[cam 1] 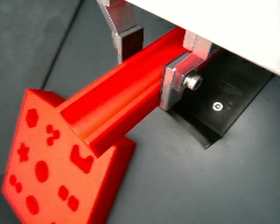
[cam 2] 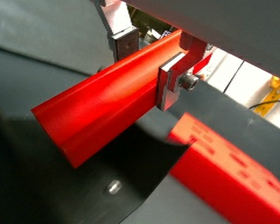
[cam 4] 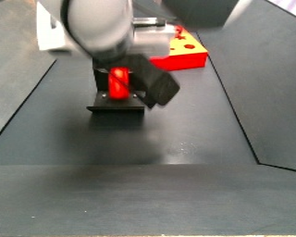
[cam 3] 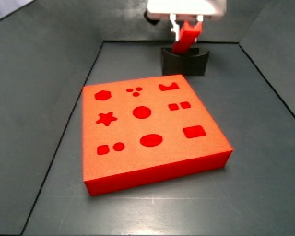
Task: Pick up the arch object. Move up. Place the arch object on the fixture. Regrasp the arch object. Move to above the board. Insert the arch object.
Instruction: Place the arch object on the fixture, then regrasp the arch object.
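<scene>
The gripper point(cam 3: 183, 30), at the far edge of the worktop, has its jaws pinching the arch object point(cam 1: 113, 92) tilted over the fixture point(cam 3: 186, 61), so this looks like the placing or regrasp step, with releasing it in the fixture next.

Opposed side views sharing fixture point(cam 3: 186, 61); wrist views hugging end effector point(cam 1: 154, 58).

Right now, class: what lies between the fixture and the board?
Only bare dark floor, seen in a side view: the fixture stands apart from the board. The gripper holds the arch object above the fixture.
</scene>
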You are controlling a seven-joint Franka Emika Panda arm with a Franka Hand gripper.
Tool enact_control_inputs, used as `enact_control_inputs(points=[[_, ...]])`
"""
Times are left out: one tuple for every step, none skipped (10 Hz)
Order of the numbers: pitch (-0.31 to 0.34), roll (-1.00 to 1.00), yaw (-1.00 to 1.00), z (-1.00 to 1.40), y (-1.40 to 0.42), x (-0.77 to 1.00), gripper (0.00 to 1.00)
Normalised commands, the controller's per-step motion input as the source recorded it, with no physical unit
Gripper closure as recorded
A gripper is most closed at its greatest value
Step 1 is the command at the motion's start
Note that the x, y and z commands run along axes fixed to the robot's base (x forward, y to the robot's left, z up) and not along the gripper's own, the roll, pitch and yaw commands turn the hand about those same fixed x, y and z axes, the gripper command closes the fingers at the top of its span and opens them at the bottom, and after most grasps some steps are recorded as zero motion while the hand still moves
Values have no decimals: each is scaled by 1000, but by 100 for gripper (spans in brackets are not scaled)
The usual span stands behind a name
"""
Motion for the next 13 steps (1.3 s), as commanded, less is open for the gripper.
enact_control_inputs(points=[[21, -173, -170, -769, 118, 153, 100], [-1, -167, -152, -572, 92, 130, 100], [-39, -122, -121, -401, 127, 93, 100], [-48, -114, -107, -377, 144, 74, 100], [-50, -112, -85, -369, 149, 70, 100], [-51, -112, -68, -368, 150, 70, 100], [-51, -112, -59, -368, 150, 70, 100], [0, 0, 0, -167, -500, 0, 100], [0, 0, 0, 0, 0, 0, 0], [-24, -43, -24, 1000, 0, 0, 0], [-22, -39, -19, 1000, 0, -3, 0], [-17, -9, 2, 1000, 7, -19, 0], [-8, 11, 13, 1000, 4, -24, 0]])
